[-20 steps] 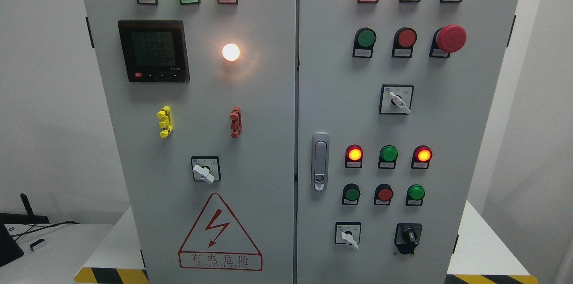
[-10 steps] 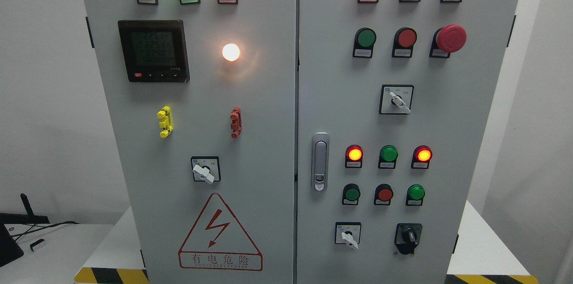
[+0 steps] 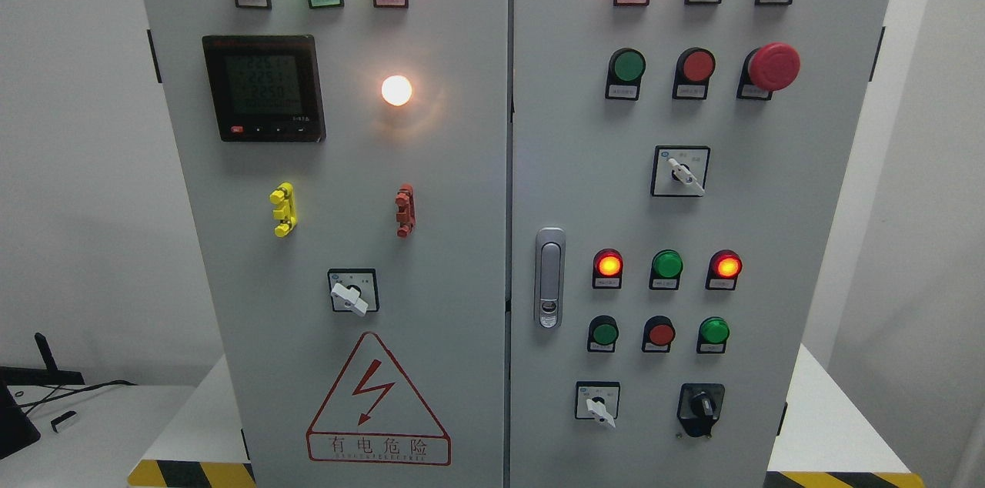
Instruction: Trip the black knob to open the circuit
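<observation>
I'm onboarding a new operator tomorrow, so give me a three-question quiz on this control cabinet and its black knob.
1. True or false: the black knob sits at the lower right of the right door.
2. Which control lies directly left of it? A) white-handled selector B) red mushroom button C) digital meter
3. Fill in: the top row of the left door has ___ lit lamps.

Key: 1 true; 2 A, the white-handled selector; 3 three. No robot hand is in view.
</observation>
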Controlling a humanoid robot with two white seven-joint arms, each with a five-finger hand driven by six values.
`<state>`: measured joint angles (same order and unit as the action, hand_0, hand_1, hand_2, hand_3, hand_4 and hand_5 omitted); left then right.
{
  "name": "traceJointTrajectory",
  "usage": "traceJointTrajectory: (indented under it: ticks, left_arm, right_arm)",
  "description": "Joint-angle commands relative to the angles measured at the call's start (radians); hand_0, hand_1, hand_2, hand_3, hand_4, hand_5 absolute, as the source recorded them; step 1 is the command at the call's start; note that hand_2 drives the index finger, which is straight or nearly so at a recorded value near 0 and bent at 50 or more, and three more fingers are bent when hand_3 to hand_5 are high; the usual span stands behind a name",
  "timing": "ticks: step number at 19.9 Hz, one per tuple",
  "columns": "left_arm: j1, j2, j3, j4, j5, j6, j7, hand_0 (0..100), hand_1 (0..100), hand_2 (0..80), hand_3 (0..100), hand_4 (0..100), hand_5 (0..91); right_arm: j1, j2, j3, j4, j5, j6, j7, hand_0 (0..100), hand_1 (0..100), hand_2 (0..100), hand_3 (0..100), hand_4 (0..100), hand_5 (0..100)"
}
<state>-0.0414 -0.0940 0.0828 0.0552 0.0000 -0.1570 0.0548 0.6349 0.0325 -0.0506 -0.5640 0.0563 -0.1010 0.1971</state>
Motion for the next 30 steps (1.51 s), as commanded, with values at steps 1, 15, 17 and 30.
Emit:
traceJointTrajectory:
  ticks: [1,15,17,30]
  left_arm:
    - [0.0,0.0,0.0,0.0,-0.031,0.001,0.0,12,39,0.0,0,0,0.0]
    - [0.0,-0.001,0.0,0.0,-0.031,0.001,0.0,12,39,0.0,0,0,0.0]
    - [0.0,0.0,0.0,0.0,-0.031,0.001,0.0,12,39,0.0,0,0,0.0]
    - [0.0,0.0,0.0,0.0,-0.031,0.001,0.0,12,39,0.0,0,0,0.0]
  right_arm:
    - [0.21,-0.022,0.006,-0.497,-0.084,-0.129,0.007,0,13,2,12,4,7]
    - [0.292,-0.037,-0.114,-0.935,-0.119,-0.192,0.011,3,20,10,27,15,18]
    - [0.296,-0.058,-0.098,-0.941,-0.122,-0.189,0.011,3,20,10,27,15,18]
    - [0.503,-0.235,-0.096,-1.169,-0.285,-0.311,0.002,4,16,9,27,14,17]
